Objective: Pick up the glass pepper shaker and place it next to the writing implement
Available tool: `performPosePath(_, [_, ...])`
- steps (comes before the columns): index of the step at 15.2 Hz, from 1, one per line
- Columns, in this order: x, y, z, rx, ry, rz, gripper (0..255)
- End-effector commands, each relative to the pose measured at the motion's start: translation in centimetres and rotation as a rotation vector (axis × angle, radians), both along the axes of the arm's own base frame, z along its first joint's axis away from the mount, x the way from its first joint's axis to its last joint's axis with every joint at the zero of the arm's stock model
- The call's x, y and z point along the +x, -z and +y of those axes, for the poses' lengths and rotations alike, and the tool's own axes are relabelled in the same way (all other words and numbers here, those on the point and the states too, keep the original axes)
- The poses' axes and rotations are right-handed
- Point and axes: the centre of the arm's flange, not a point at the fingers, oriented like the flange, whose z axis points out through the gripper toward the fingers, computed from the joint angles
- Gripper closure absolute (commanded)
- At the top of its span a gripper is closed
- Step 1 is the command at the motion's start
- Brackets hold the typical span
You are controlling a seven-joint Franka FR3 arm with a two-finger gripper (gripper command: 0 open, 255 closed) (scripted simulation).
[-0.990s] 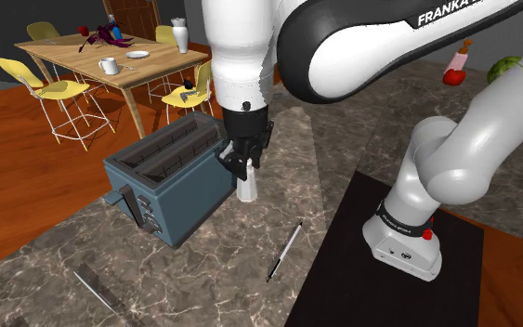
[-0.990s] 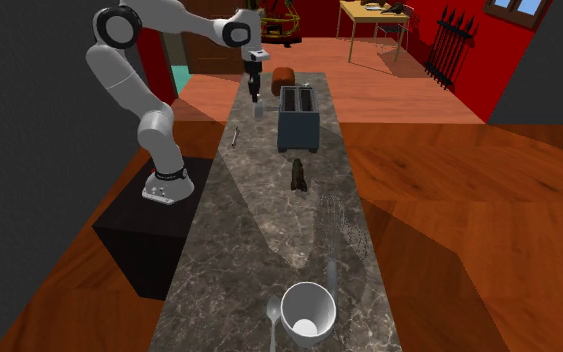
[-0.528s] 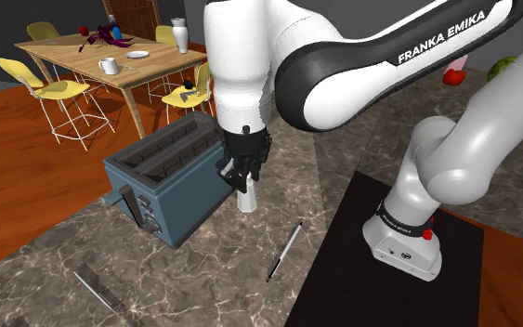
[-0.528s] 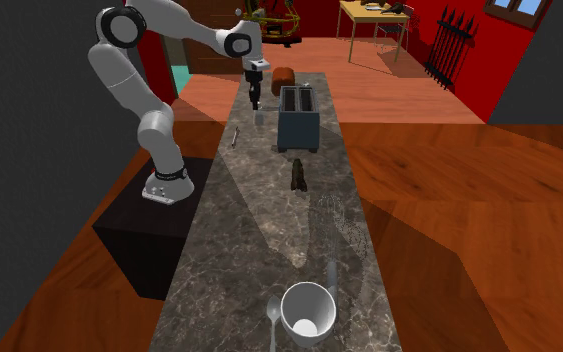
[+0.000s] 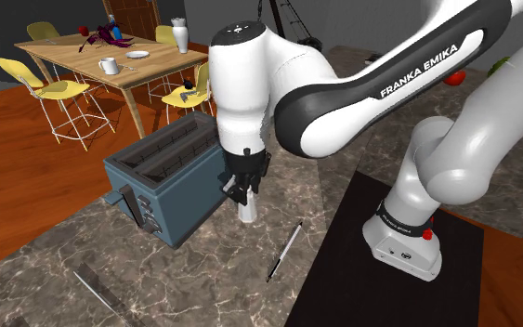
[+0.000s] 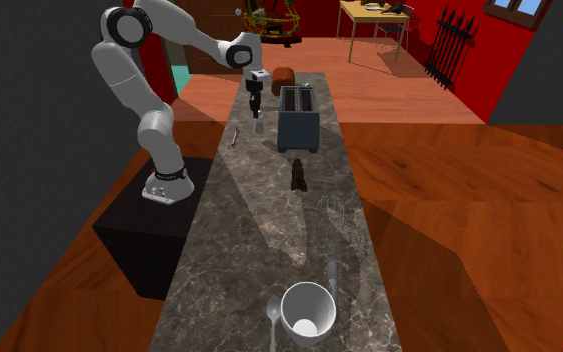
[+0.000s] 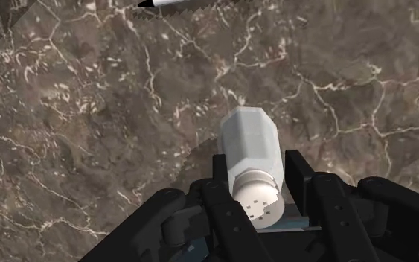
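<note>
The tool [image 7: 260, 177] holds the white shaker [image 7: 251, 145], so carry it slowly to the pen [image 5: 284, 252] and set it upright just beside.

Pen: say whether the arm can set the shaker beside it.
Probably yes: the pen lies on bare counter near the pepper shaker clasped in the jaws, and the toaster stands on the shaker's far side.

Worktop [image 7: 88, 112]: dark brown marble, pale veining, smooth. Pepper shaker [image 7: 251, 145]: plain pale grey, matt, faceted body; cap dotted with holes. Gripper [image 7: 258, 170]: matt black. Toaster [image 5: 171, 176]: blue-grey, dull sheen. Arm [image 5: 343, 84] shells: glossy white. Floor [image 6: 419, 170]: reddish wood.
</note>
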Motion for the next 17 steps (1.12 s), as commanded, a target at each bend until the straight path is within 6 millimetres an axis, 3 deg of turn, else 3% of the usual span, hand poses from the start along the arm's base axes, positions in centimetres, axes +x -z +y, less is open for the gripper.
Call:
performPosePath(1, [0.1, 1.1, -0.1, 0.0, 0.0, 0.0, 255])
performPosePath(4, [0.1, 2.8, -0.1, 0.0, 0.0, 0.0, 255])
performPosePath(12, [0.1, 2.8, -0.1, 0.0, 0.0, 0.0, 255])
performPosePath(13, [0.1, 2.8, -0.1, 0.0, 0.0, 0.0, 0])
performPosePath(17, [0.1, 2.8, -0.1, 0.0, 0.0, 0.0, 0])
